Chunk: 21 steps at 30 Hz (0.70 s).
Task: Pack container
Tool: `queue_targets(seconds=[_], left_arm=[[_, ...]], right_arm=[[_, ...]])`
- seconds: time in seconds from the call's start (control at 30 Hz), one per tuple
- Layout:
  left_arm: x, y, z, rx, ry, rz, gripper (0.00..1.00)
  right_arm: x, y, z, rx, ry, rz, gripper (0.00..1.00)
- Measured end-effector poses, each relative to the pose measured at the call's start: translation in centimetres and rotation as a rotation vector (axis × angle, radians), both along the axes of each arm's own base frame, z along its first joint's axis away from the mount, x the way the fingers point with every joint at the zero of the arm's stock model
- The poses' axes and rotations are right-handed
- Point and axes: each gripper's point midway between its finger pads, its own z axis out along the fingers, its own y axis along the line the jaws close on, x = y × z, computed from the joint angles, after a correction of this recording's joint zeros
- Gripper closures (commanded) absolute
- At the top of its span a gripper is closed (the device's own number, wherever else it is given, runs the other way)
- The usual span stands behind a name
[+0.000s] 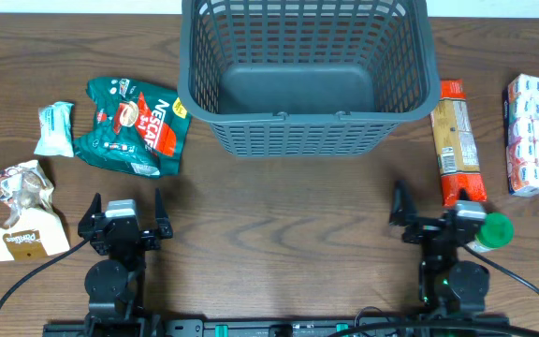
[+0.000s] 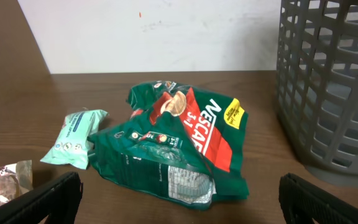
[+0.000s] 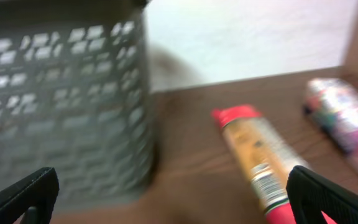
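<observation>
Slots run down the dark grey walls of the container [image 1: 298,139], which stands upright at 12 o'clock on the brown table [image 1: 279,206]. Its far side is cut off by the overhead frame.

At 10 o'clock from the table's middle lies a crumpled green and red Nescafé bag [image 1: 134,126], near the container's left wall but apart from it. A mint-green packet [image 1: 56,128] lies just beside the bag at its 9 o'clock. A brown and white snack packet [image 1: 21,215] lies at 8 o'clock.

At 2 o'clock a long pasta packet [image 1: 458,140] with red ends lies just beside the container's right wall, with a white multipack [image 1: 527,134] apart at its 3 o'clock. A green-capped item [image 1: 489,229] lies at the pasta packet's 6 o'clock end.

The left end effector [image 1: 126,213] sits at 7 o'clock, fingers spread wide with nothing between them. The right end effector [image 1: 435,213] sits at 5 o'clock, likewise spread and holding nothing, just beside the green-capped item. The right wrist view is blurred.
</observation>
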Motion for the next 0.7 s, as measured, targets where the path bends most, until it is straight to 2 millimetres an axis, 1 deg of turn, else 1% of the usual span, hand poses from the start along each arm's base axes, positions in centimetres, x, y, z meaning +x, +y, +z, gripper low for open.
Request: queue_targets(seconds=[0.03, 0.1, 0.23, 0.33, 0.37, 0.47, 0.63, 0.67, 0.7], left_arm=[[0.0, 0.0, 0.0, 0.000, 0.000, 0.000, 0.02], [0.0, 0.0, 0.0, 0.000, 0.000, 0.000, 0.01], [0.0, 0.0, 0.0, 0.000, 0.000, 0.000, 0.01], [0.0, 0.0, 0.0, 0.000, -0.001, 0.000, 0.01], [0.0, 0.0, 0.0, 0.000, -0.001, 0.000, 0.01], [0.0, 0.0, 0.0, 0.000, -0.002, 0.000, 0.01], [0.0, 0.0, 0.0, 0.000, -0.001, 0.000, 0.01], [0.0, 0.0, 0.0, 0.000, -0.001, 0.000, 0.01], [0.0, 0.0, 0.0, 0.001, -0.002, 0.000, 0.01]], right_arm=[[-0.2, -0.6, 1.2, 0.000, -0.021, -0.036, 0.01], [-1.0, -1.9, 4.6, -0.003, -0.075, -0.113, 0.01], [-2.7, -4.1, 12.8, -0.060, -0.173, -0.249, 0.01], [-2.7, -5.5, 17.5, -0.131, -0.145, -0.334, 0.01], [-2.3, -6.0, 19.1, -0.157, -0.118, -0.356, 0.01], [-0.3, -7.0, 22.5, -0.216, 0.010, -0.395, 0.01], [4.2, -7.7, 28.0, -0.266, 0.206, -0.353, 0.01], [5.6, -7.8, 29.0, -0.268, 0.256, -0.322, 0.01], [6.1, -7.9, 29.5, -0.268, 0.274, -0.313, 0.01]])
